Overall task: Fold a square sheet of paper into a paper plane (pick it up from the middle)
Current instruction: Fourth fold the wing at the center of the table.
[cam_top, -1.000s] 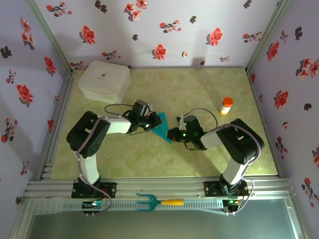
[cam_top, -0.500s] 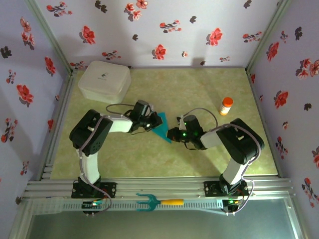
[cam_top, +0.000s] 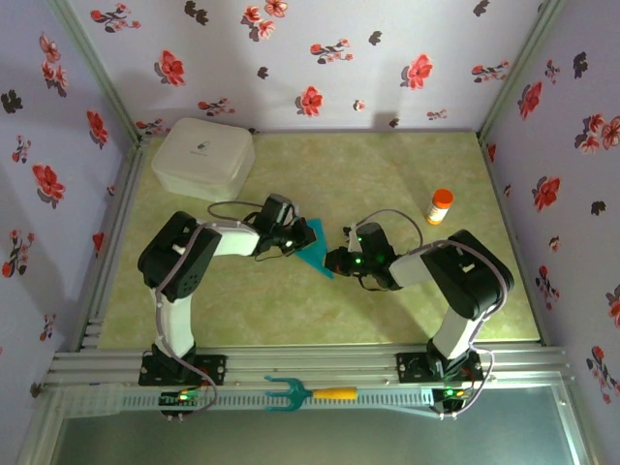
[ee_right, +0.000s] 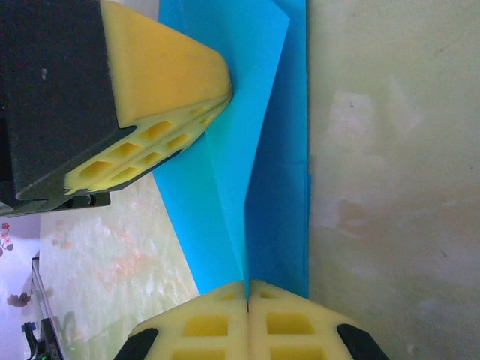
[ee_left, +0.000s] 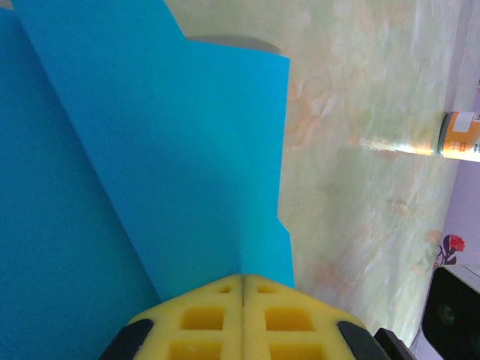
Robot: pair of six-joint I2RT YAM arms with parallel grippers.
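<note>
Left claw (ee_left: 242, 282): pads pressed together, pinching a folded edge of the square sheet of paper (ee_left: 142, 157); likely an anchor against sliding of the layers.
Right claw (ee_right: 248, 286): pads shut as well, nipping the sheet where a crease runs in, from the opposite side; probably for tension against the other grip.
Sheet location: held between the two claws, near the middle of the counter (cam_top: 387, 174); resting on it or raised just above it, impossible to tell.
Sheet condition: teal-blue, partly folded, with overlapping layers and one raised ridge; no dart shape yet.
Step in hand: seemingly setting or sharpening a lengthwise fold, early to midway through the task.
Reason for the two-sided hold: opposed pinches to keep thin, floppy paper taut and the crease straight.
Risk: skewed crease or a tear from uneven pull.
Bystanders: white lidded box (cam_top: 203, 158) at the far left, orange-capped bottle (cam_top: 441, 205) to the right, teal fork-shaped tool (cam_top: 305, 392) on the near rail; all well apart from the paper.
</note>
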